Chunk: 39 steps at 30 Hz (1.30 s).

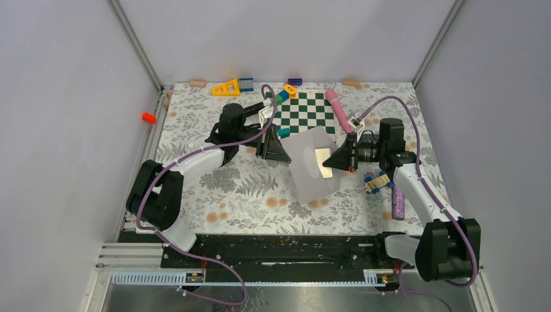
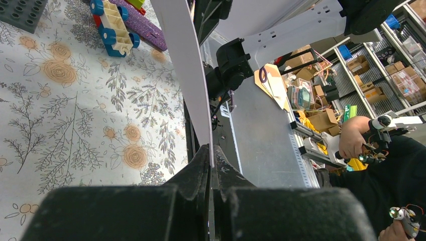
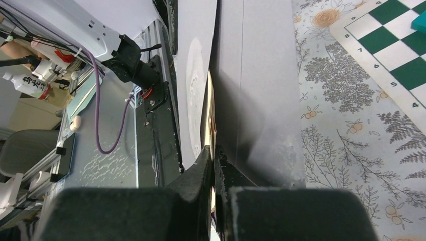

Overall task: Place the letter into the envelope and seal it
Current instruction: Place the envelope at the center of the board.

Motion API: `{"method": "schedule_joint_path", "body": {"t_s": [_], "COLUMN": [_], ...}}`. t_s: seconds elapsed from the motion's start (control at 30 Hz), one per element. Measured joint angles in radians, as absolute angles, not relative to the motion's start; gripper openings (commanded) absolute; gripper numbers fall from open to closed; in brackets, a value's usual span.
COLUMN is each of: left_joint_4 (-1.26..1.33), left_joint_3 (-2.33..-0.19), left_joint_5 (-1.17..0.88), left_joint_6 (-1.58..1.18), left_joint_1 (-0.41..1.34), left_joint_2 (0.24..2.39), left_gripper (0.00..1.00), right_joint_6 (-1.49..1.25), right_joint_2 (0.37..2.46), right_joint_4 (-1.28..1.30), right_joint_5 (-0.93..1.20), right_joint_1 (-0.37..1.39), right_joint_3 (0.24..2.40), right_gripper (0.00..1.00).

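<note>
Grey envelope [image 1: 309, 181] pinched by left claw [image 1: 284, 153], cream letter by right claw [image 1: 327, 162].

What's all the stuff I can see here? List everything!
envelope: 1, light grey, centre, between grippers
letter: 1, cream, at envelope's middle, by right gripper
chessboard: 1, green-white, far middle
pink tube: 1, pink, beside chessboard
purple tube: 1, purple, right side
toy car: 1, cream, blue wheels, right side
triangle: 1, yellow, far left
blocks: several, mixed colours, far edge
cloth: 1, floral, under everything
left gripper: 1, black, shut on envelope
right gripper: 1, black, shut on letter
</note>
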<state>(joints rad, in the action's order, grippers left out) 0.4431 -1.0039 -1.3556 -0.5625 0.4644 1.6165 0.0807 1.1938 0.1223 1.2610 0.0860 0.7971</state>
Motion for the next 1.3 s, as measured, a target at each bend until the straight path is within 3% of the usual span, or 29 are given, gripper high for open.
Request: {"method": "schedule_joint_path", "body": {"t_s": [0.27,0.7,0.93,1.17,1.3], "left_joint_4": [0.394,0.047,0.228,0.327,0.332], "left_joint_3": [-1.005,-1.087,-1.04,-1.026,-1.026], "left_joint_5": [-1.355,-1.331,-1.321,-1.322,-1.322], "left_joint_6": [-0.524,-0.26,-0.398,-0.476,-0.477], "left_joint_1": [0.47,0.505,0.496,0.493,0.493], "left_joint_2": [1.617,1.62,1.62,1.621,1.621], "left_gripper": [0.0,0.0,0.0,0.0,0.0], "right_joint_6": [0.108,0.154,0.165,0.166,0.168], "right_joint_2": [1.214,1.215,1.216,1.219,1.224], "right_joint_4": [0.161,0.224,0.241,0.249,0.257], "right_joint_5": [1.257,1.239,1.239,1.239,1.229], "right_joint_1": [0.125,0.136,0.138,0.139,0.14], "right_joint_3": [0.799,0.815,0.818,0.822,0.823], "right_gripper": [0.0,0.02,0.05,0.2,0.39]}}
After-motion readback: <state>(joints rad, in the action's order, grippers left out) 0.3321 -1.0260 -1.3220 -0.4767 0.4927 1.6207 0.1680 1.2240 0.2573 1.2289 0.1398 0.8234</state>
